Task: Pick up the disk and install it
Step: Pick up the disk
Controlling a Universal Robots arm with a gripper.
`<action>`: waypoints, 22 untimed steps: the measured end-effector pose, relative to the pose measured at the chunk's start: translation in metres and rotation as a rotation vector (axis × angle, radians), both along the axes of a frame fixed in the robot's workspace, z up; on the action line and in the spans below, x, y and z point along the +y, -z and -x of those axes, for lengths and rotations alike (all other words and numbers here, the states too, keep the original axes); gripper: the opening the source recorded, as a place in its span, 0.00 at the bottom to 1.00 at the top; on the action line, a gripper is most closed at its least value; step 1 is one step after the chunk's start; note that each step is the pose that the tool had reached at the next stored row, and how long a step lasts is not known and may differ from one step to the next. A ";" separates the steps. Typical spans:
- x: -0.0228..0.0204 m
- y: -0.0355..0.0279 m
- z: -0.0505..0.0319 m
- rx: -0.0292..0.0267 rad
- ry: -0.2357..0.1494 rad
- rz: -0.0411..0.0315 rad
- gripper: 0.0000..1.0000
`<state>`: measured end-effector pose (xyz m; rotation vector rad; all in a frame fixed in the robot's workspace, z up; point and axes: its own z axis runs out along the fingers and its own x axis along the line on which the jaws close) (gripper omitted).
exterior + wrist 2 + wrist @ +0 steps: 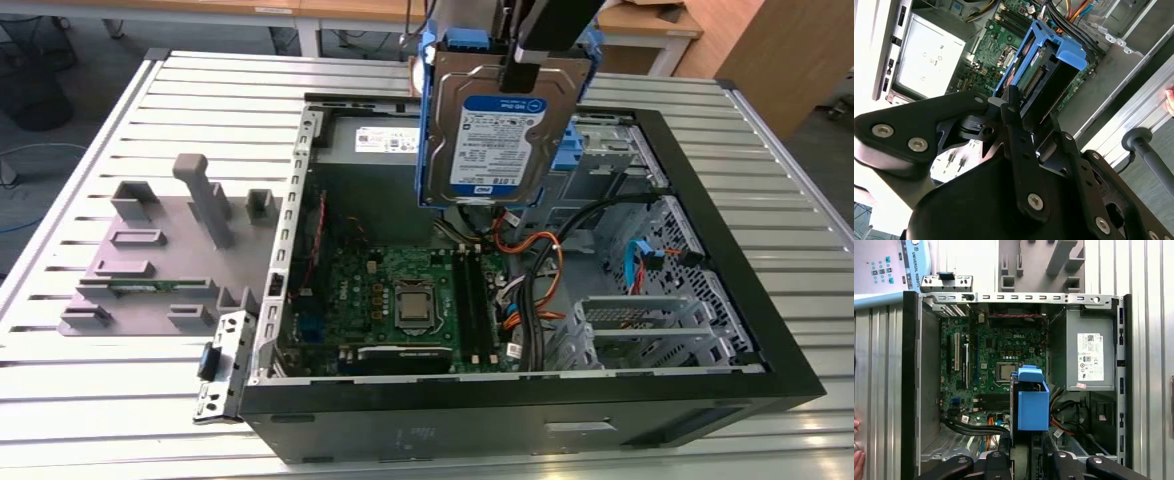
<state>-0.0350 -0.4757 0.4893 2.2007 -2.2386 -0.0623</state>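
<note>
The disk (501, 125) hangs on edge in the air above the open computer case (747, 300), over its back half. Its white-and-blue label faces the exterior camera, and blue carrier rails run along its sides. My gripper (526, 58) comes down from above and is shut on the disk's upper end. In the second wrist view, the black fingers (1013, 107) clamp the disk (1046, 75) just behind its blue carrier. In the first wrist view, the disk's blue carrier (1032, 402) hovers over the motherboard (999, 355), beside the power-supply box.
The case lies open on a slatted metal table (120, 390). Inside are the motherboard (400, 300), orange and black cables (534, 270), a grey power-supply box (1089, 357) and a metal drive cage (641, 320). A grey fixture (160, 250) sits at the exterior view's left. A person's fingers (857, 455) rest near the case.
</note>
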 end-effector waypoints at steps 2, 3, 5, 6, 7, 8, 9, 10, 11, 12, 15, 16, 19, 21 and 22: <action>-0.0028 0.0000 0.0000 0.0000 0.000 -0.0001 0.35; -0.0044 0.0001 0.0000 0.0000 0.000 -0.0001 0.35; -0.0074 0.0001 0.0000 0.0000 0.000 -0.0001 0.35; -0.0090 0.0001 0.0000 0.0000 0.000 -0.0001 0.35; -0.0106 0.0001 0.0000 0.0001 0.000 -0.0001 0.35; -0.0123 0.0001 -0.0001 0.0000 0.000 -0.0001 0.35; -0.0140 0.0001 -0.0001 0.0000 0.000 -0.0001 0.35; -0.0158 0.0001 -0.0001 0.0000 0.000 0.0000 0.35; -0.0175 0.0001 -0.0001 0.0000 0.000 0.0000 0.35; -0.0192 0.0002 -0.0001 0.0000 0.000 -0.0001 0.35; -0.0242 0.0003 -0.0001 0.0000 0.000 -0.0001 0.35; -0.0259 0.0004 -0.0001 0.0000 0.000 -0.0001 0.35; -0.0311 0.0006 -0.0002 0.0000 0.000 -0.0001 0.35; -0.0333 0.0008 -0.0004 0.0000 0.000 -0.0001 0.35; -0.0342 0.0009 -0.0006 0.0000 0.000 -0.0001 0.35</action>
